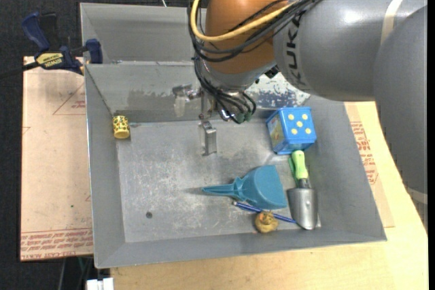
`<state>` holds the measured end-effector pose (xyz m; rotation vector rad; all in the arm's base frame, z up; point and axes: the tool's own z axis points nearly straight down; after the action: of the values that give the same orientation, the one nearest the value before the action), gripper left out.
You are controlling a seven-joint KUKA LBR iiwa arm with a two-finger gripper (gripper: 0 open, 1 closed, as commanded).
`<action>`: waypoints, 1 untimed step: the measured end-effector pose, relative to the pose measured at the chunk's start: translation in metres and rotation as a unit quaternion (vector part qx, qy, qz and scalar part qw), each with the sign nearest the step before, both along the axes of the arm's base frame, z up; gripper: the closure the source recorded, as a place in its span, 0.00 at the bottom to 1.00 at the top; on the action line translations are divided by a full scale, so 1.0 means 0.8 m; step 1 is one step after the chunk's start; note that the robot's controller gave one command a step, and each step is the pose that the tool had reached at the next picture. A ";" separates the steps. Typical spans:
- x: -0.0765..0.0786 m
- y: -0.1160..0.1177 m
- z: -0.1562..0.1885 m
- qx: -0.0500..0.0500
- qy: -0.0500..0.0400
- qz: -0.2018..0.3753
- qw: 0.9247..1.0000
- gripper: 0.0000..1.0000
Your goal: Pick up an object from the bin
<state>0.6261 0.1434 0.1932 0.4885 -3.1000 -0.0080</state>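
Observation:
My gripper [196,116] hangs under the orange cover over the bare floor in the middle-back of the bin. One finger [209,138] points down at the floor and the other [182,93] stands apart to the upper left; it is open with nothing between them. A blue cube with yellow dots [292,129] lies to its right. A blue funnel [257,187] lies on its side below and to the right, spout pointing left. None of these touches the gripper.
A grey scoop with a green handle [302,195] lies by the funnel along the right wall. A small tan lump [265,222] and a thin blue stick [268,214] sit at the front. A yellow spool [121,126] rests at the left wall. A speckled pale patch of worn paint is on the back wall behind the cube.

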 end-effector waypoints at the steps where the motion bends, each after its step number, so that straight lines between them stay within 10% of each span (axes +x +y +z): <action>1: -0.010 -0.007 -0.027 0.001 0.000 -0.051 0.999 0.00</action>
<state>0.6180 0.1378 0.1712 0.3313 -3.1206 -0.0102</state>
